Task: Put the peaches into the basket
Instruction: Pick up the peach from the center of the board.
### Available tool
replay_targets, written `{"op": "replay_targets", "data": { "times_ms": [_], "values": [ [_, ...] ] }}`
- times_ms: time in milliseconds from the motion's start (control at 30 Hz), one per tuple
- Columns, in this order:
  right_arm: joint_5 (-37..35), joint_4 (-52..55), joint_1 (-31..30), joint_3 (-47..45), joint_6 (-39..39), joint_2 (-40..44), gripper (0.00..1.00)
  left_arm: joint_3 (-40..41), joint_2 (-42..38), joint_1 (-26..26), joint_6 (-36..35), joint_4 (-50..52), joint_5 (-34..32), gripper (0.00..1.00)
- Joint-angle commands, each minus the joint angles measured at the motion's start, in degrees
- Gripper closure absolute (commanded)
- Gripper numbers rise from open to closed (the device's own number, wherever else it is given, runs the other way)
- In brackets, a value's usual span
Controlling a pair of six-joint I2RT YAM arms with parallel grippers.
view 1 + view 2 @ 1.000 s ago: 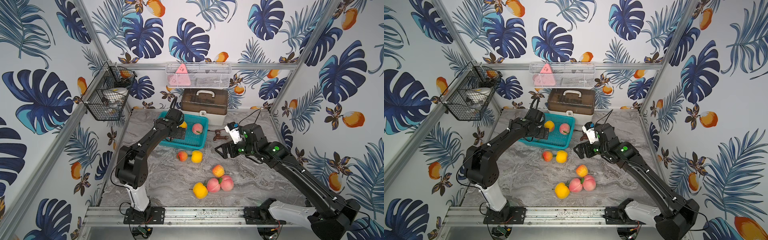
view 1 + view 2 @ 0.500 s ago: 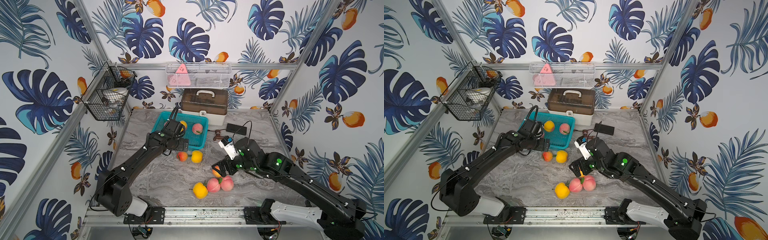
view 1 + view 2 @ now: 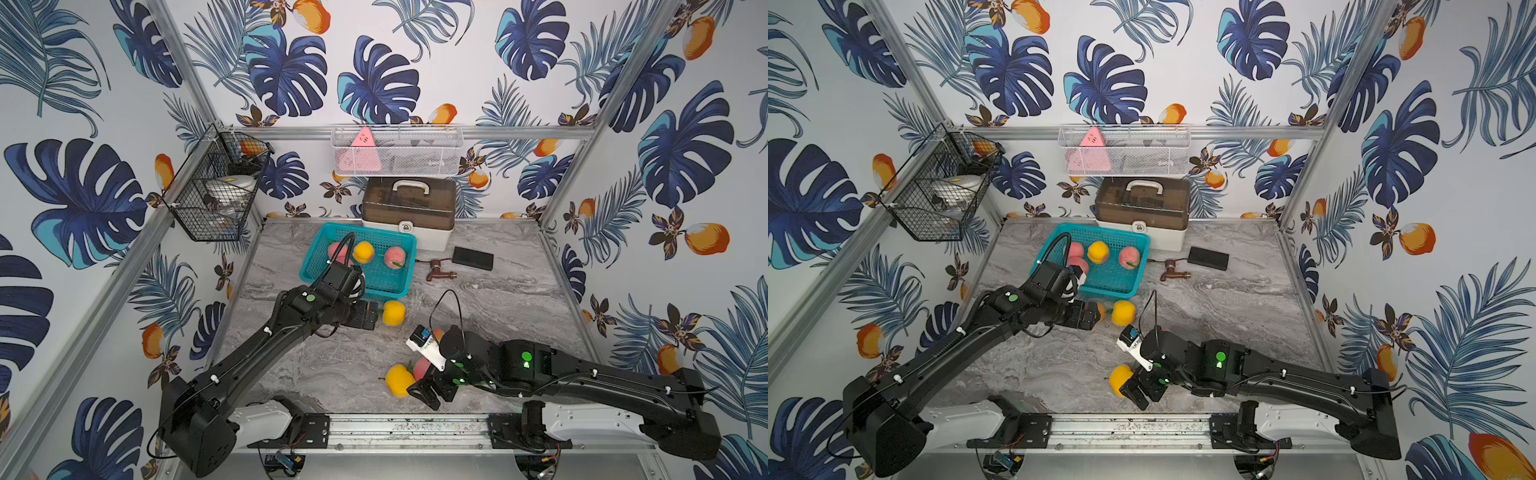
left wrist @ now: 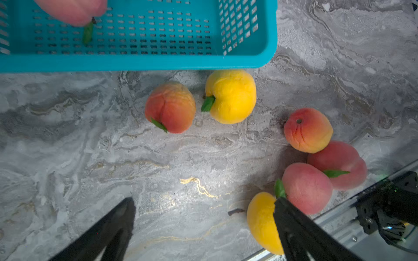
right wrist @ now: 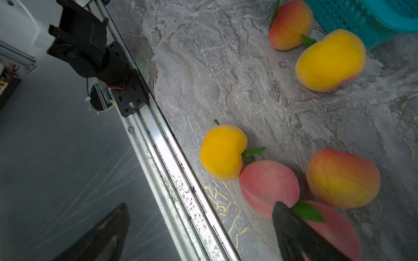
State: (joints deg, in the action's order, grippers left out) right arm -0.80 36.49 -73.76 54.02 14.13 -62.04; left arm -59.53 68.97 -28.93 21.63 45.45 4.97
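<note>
- The left gripper [image 4: 204, 203] has pulled back from over the basket [image 4: 135, 63] to the two peaches [image 4: 170, 107] just in front of it. Its jaws are spread wide and hold nothing.
- The right gripper [image 3: 434, 391] has come down from mid-table to the cluster of four by the front rail [image 5: 172, 162]. It too is wide and empty, with one finger over a pink peach [image 5: 269, 187].
- Four sit in the basket, six lie on the table [image 4: 90, 146].
- Likely both arms are lining up fresh picks.

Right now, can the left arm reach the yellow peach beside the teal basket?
Probably yes: the open left hand hovers close to the yellow peach, nothing between them; only the orange-red peach lies close beside it.
</note>
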Motion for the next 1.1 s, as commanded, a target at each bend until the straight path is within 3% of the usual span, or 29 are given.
{"op": "replay_targets", "data": {
  "times_ms": [0,400,1067],
  "values": [
    [-1.53,-5.76,-0.64,0.02,-2.16,-2.28,0.0,3.36,-2.74,-0.02,3.33,0.1,6.06,0.01],
    [0.1,-14.94,-0.78,-3.9,-3.59,-10.28,0.0,15.58,-13.29,-0.19,13.66,-2.67,17.15,0.01],
    [-4.37,-15.46,-0.69,-2.7,-6.8,-22.44,0.0,26.16,-16.03,-0.24,24.42,-13.53,20.1,0.01]
  ]
}}
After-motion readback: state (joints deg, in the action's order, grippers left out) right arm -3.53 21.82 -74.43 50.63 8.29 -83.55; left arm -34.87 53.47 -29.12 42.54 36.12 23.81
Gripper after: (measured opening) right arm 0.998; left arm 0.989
